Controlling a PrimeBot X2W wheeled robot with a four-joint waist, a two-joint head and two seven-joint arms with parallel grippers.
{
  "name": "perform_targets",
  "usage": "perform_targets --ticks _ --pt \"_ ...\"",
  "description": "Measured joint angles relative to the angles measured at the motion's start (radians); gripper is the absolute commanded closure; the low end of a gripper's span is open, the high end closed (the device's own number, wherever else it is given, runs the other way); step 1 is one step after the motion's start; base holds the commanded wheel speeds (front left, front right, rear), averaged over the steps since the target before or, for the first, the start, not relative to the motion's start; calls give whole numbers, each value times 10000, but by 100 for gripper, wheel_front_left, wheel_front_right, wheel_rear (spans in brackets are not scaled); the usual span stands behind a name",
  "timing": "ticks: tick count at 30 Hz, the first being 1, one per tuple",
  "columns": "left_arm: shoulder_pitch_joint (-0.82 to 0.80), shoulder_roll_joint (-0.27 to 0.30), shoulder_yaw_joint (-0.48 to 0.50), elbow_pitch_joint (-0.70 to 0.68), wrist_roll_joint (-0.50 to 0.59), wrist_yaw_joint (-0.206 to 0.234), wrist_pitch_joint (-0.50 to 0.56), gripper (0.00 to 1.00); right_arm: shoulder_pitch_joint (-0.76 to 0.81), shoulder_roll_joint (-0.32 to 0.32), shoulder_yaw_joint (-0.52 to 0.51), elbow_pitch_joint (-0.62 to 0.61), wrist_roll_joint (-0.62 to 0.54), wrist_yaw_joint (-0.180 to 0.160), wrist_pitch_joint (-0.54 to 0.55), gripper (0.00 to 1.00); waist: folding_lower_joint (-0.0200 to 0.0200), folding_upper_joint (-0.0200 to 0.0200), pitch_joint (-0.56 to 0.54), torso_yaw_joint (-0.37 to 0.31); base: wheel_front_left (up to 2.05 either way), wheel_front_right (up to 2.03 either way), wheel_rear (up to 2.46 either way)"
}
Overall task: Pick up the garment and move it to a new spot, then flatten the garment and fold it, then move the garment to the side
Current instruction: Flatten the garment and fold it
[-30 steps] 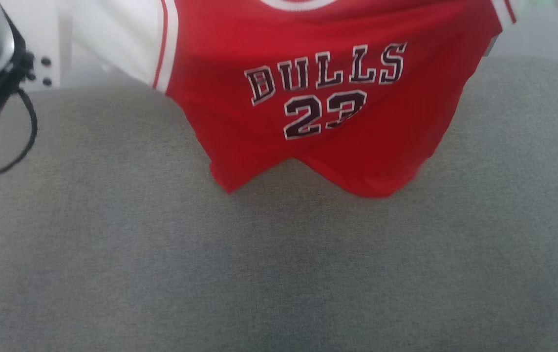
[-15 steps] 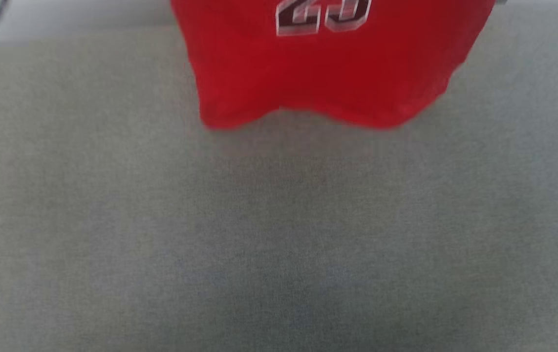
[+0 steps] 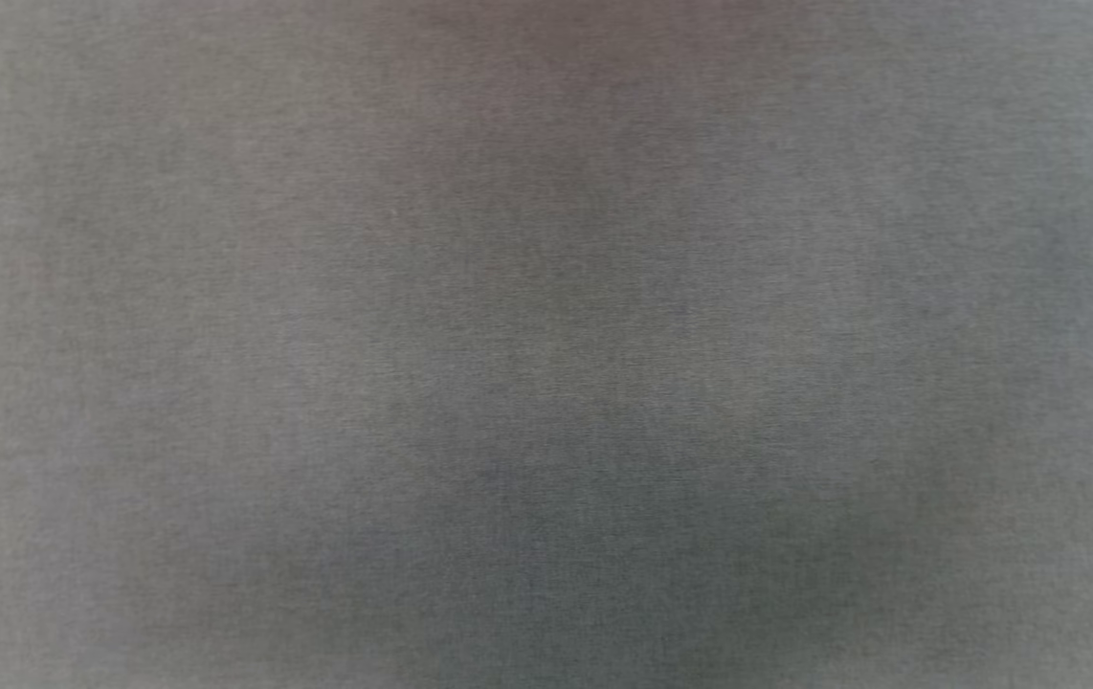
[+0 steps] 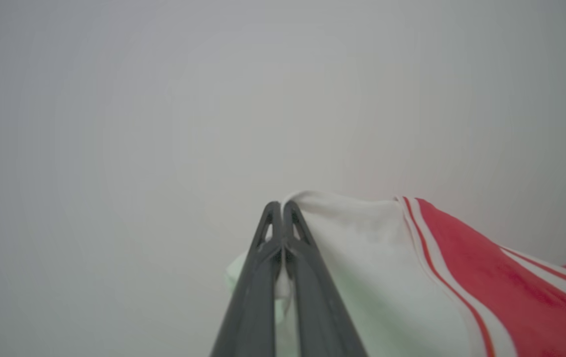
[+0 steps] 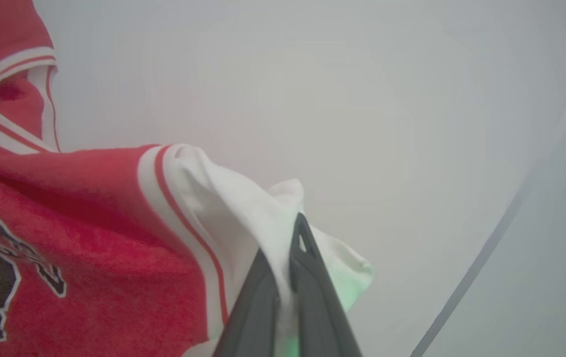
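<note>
While the left gripper pinched a white bit of the garment, the right gripper pinched another white bit.

The garment is red and white, stripe-trimmed.

Open stretch of grey fabric surface; garment a draped obstacle in both wrist views.

I see a matt, finely woven grey fabric surface. The garment looks like soft, slightly fuzzy knit cloth. The left gripper looks like matt dark plastic.
</note>
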Motion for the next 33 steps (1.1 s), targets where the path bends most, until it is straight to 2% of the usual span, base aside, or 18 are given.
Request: perform_targets --ticks 4,6,10,13,15,16,18,24,26,27,33 --pt "645 -33 -88 671 -360 -527 -230 100 1051 -23 600 219 15 2 2 100 0 0 -27 213 0 0 0" --pt "1225 -52 -198 989 -510 -821 -144 100 1571 -82 1106 374 410 2 2 100 0 0 -141 276 0 0 0" --pt "2449 12 -313 1310 -1058 -1678 336 100 2686 -339 2497 508 1812 2 21 100 0 0 -462 376 0 0 0" --pt "3618 86 -493 1290 -1448 -2090 991 100 3425 -736 3350 90 3302 2 435 100 0 0 -754 451 0 0 0" --pt "4437 201 -602 1097 -1829 -2224 1478 100 3845 -1131 3906 -401 4161 2 709 100 0 0 -963 501 0 0 0" --pt "4437 201 -602 1097 -1829 -2224 1478 100 3845 -1131 3906 -401 4161 2 709 100 0 0 -963 501 0 0 0" --pt "5233 393 -640 690 -2242 -2299 1860 100 4252 -1618 4447 -913 4838 0 917 100 0 0 -1167 558 0 0 0" --pt "8201 965 -744 -1480 -3396 -2336 3580 100 5511 -2882 5647 -2629 6688 0 1547 100 1 0 -1765 716 0 0 0" --pt "9187 1304 -725 -2481 -3699 -2203 4192 100 5938 -3312 6019 -3266 7239 0 1741 100 0 1 -1945 766 0 0 0" --pt "10278 1601 -642 -3503 -4136 -1992 4800 100 6292 -3753 6358 -3800 7566 0 1847 100 0 0 -2112 809 0 0 0" --pt "13590 2512 -311 -6566 -5022 -583 6326 100 7378 -4844 7143 -5093 8610 0 2194 100 0 0 -2514 855 0 0 0"
